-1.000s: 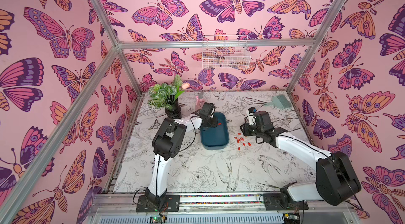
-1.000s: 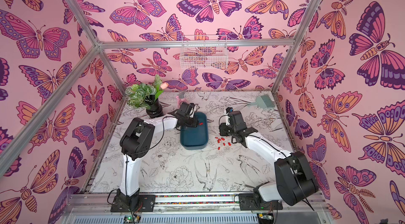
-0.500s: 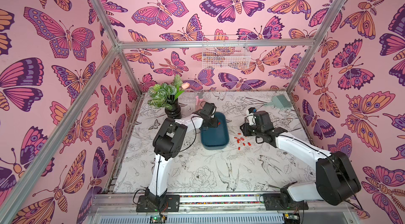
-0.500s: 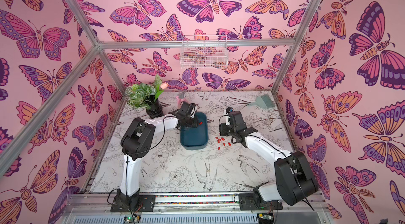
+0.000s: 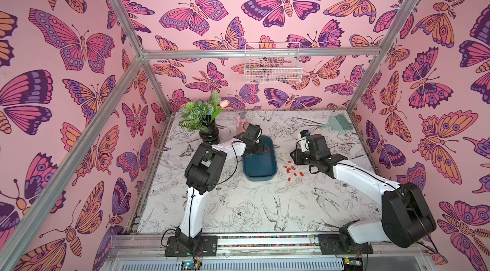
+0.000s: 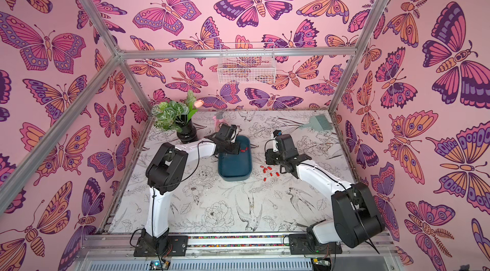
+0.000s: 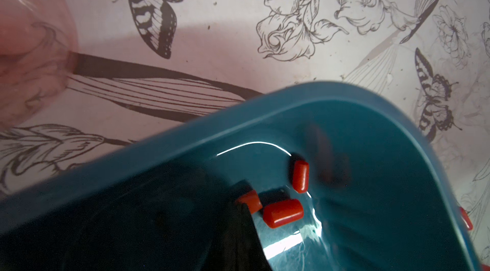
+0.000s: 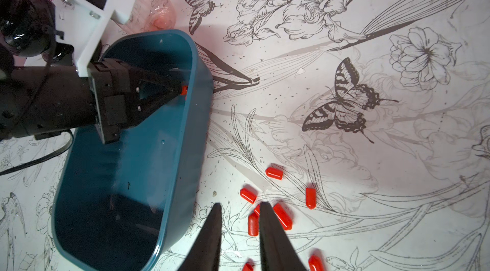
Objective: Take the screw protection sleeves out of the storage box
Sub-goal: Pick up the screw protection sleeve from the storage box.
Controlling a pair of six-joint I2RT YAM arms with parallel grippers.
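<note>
Screw protection sleeves [image 8: 274, 173] lie scattered in red on the bench [image 5: 238, 211] just beside the teal storage box [image 5: 261, 167], with two more sleeves [image 7: 283, 212] loose on the box floor at its far end. Left fingers [image 8: 176, 89], reaching inside the box, have closed over the past second and now pinch one sleeve [image 8: 183, 90] at their tips. Right fingers [image 8: 240, 207] hover slightly parted and empty above the scattered pile, as a second ago; box and pile have not shifted.
</note>
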